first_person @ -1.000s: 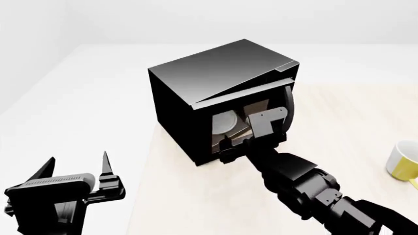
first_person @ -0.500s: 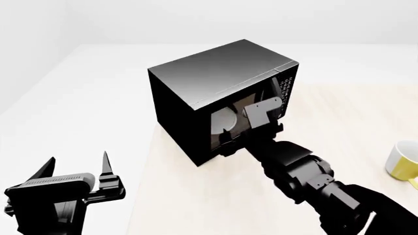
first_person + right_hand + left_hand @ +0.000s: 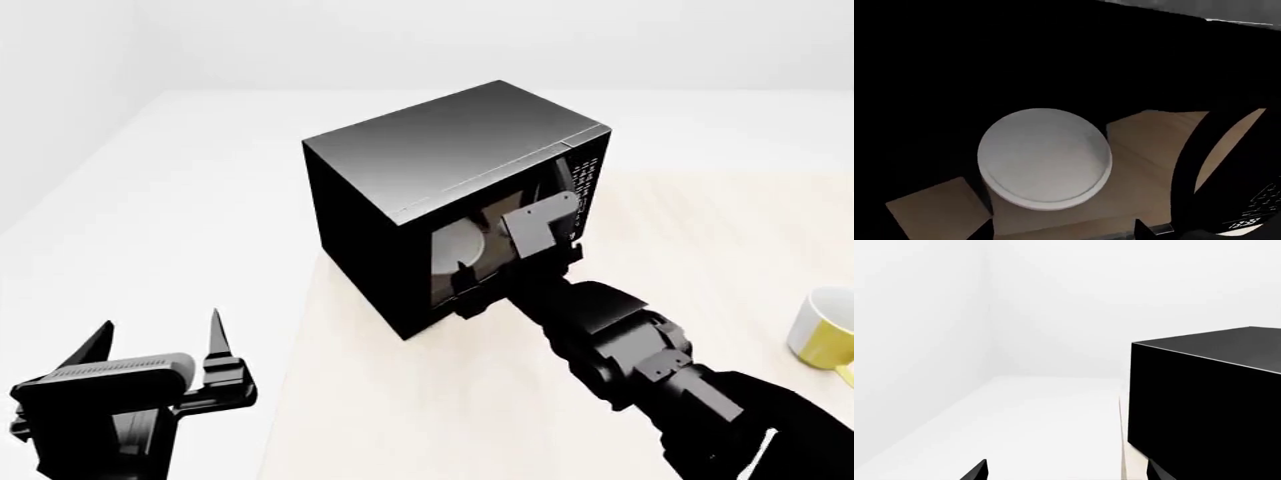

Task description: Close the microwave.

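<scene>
The black microwave (image 3: 441,150) stands on the wooden table. Its windowed door (image 3: 467,250) lies about flush with the front, beside the keypad panel (image 3: 583,178). My right gripper (image 3: 514,265) is open and empty, with its fingers against the door. In the right wrist view (image 3: 1061,232) the white round plate (image 3: 1044,157) shows through the window, with the curved black handle (image 3: 1187,170) beside it. My left gripper (image 3: 158,335) is open and empty, low and well left of the microwave. The left wrist view (image 3: 1066,472) shows the microwave's plain black side (image 3: 1201,405).
A yellow mug (image 3: 821,330) stands at the table's right edge. The light wooden table (image 3: 400,400) reaches under my right arm. White floor and walls lie to the left and behind the microwave.
The microwave door has swung from partly open to about flush with the front. My right gripper has moved forward with it, against the door. The left arm has not moved.
</scene>
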Robot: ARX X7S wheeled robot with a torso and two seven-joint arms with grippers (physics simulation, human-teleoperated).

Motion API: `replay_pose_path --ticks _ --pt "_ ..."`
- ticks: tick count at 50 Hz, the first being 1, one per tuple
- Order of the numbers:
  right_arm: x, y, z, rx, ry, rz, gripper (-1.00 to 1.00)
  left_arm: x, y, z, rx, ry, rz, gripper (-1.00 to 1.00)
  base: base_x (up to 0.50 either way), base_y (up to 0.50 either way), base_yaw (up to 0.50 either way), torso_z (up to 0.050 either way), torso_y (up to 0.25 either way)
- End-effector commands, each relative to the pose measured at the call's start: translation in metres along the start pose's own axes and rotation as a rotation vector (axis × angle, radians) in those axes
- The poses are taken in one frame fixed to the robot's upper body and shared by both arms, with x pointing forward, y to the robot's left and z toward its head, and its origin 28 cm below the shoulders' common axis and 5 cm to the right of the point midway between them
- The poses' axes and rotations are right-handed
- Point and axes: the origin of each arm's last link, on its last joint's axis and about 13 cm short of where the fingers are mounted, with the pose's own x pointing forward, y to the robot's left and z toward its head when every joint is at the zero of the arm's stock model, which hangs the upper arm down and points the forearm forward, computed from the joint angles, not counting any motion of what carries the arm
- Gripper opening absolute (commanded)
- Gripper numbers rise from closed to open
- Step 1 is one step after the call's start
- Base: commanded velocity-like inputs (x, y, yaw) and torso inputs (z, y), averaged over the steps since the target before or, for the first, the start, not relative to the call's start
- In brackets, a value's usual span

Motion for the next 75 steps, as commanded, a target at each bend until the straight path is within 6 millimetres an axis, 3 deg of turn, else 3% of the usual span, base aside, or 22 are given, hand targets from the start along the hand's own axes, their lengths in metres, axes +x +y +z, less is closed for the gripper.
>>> replay_pose_path --ticks 1,28,48,51,52,56,75 --pt "-0.024 0.006 0.01 -0.046 -0.094 -0.097 1.0 0.0 -0.001 0.0 0.003 0.001 -0.003 1.0 0.0 0.0 0.0 0.0 0.0" --pt "-0.125 0.027 0.031 0.012 -0.333 -0.127 1.0 -0.001 -0.002 0.0 0.004 0.002 -0.007 1.0 0.0 0.0 0.0 0.0 0.0" --pt "-0.174 0.038 0.042 0.004 -0.488 -0.171 1.0 -0.001 -0.002 0.001 0.006 -0.004 -0.006 1.0 0.0 0.0 0.0 0.0 0.0" --pt "-0.174 0.038 0.042 0.004 -0.488 -0.171 1.0 -0.001 -0.002 0.001 0.006 -0.004 -0.006 1.0 0.0 0.0 0.0 0.0 0.0" --pt "-0.187 0.04 0.044 0.003 -0.53 -0.185 1.0 -0.002 -0.002 0.001 0.009 -0.008 -0.009 1.0 0.0 0.0 0.0 0.0 0.0" --pt "-0.197 0.042 0.044 -0.002 -0.558 -0.191 1.0 -0.003 -0.003 0.002 0.011 -0.012 -0.012 1.0 0.0 0.0 0.0 0.0 0.0" --pt "-0.232 0.048 0.044 -0.013 -0.654 -0.231 1.0 -0.009 -0.004 0.007 0.016 -0.031 -0.022 1.0 0.0 0.0 0.0 0.0 0.0"
